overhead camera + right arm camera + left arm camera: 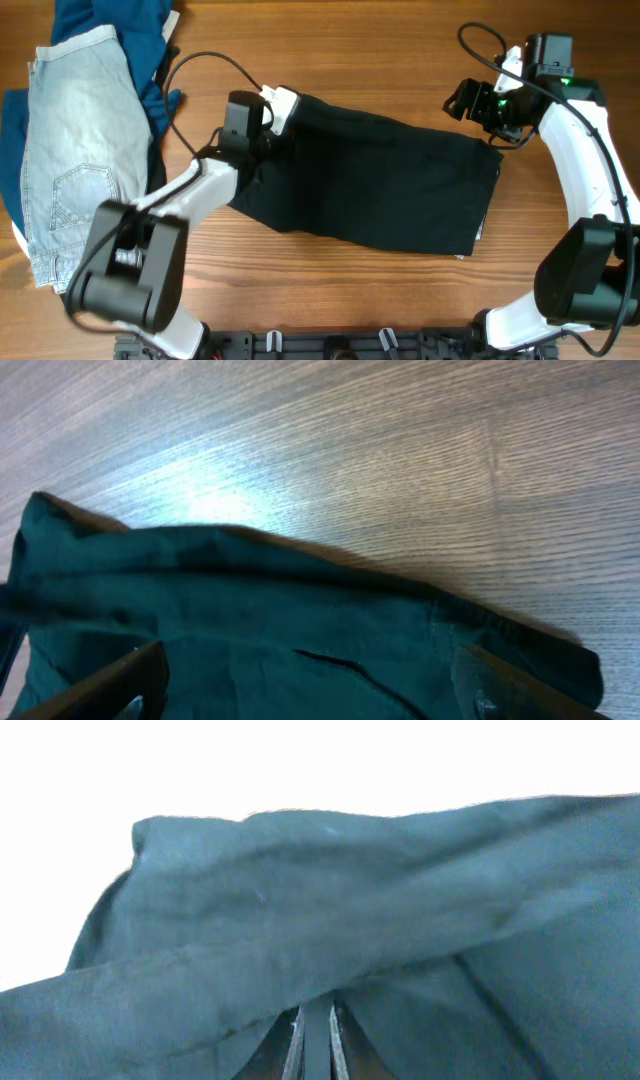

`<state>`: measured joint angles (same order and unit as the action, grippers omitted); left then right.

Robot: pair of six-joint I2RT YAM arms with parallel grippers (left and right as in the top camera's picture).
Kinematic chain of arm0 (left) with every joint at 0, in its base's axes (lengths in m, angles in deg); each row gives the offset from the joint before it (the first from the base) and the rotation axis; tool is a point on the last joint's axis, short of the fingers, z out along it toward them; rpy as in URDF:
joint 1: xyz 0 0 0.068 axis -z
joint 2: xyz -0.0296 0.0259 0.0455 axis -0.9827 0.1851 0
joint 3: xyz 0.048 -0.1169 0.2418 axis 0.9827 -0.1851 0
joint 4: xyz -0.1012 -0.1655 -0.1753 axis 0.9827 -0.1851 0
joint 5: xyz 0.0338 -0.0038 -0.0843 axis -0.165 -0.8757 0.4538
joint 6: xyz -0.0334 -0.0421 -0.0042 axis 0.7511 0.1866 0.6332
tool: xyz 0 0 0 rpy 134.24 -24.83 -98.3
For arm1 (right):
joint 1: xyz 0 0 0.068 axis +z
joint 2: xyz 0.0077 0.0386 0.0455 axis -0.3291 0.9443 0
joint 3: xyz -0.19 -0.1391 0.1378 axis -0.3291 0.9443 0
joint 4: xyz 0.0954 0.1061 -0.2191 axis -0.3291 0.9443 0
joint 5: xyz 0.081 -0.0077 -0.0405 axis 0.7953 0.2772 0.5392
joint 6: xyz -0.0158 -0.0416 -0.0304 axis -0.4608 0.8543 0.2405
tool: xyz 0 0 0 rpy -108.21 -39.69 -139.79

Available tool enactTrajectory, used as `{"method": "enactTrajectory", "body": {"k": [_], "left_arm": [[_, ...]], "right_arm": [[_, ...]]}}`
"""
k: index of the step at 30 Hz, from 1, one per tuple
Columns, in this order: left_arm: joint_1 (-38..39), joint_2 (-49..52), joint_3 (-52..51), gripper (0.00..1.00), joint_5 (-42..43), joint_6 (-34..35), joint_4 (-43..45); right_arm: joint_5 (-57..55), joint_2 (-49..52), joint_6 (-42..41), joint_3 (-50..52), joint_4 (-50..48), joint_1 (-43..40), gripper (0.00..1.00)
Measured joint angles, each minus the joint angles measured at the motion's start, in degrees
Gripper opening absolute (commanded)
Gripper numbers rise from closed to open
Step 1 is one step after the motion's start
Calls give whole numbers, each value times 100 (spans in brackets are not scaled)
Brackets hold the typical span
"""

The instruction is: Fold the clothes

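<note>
A black garment lies spread flat in the middle of the wooden table. My left gripper is at its upper left corner. In the left wrist view the fingers are shut on a thin fold of the dark cloth, which rises in front of the camera. My right gripper hovers over the garment's upper right corner. In the right wrist view its two fingers stand wide apart over the cloth, holding nothing.
A pile of clothes lies at the far left: light blue denim shorts on a dark blue garment. Bare wood table surrounds the black garment. The arm bases stand along the front edge.
</note>
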<state>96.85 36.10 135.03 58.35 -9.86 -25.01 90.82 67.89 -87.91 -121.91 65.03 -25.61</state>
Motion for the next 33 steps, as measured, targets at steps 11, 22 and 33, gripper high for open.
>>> {"method": "enactTrajectory", "body": {"k": [11,22,33], "left_arm": [[-2,503,-2,66,-289,649,1934],[-756,-365,85,100,-109,1561,-844],[-1510,-966,109,100,-83,1620,-1947]], "right_arm": [[105,9,234,0,-33,31,93],[313,9,887,22,1414,208,99],[-1255,-13,-710,1757,841,549,100]]}}
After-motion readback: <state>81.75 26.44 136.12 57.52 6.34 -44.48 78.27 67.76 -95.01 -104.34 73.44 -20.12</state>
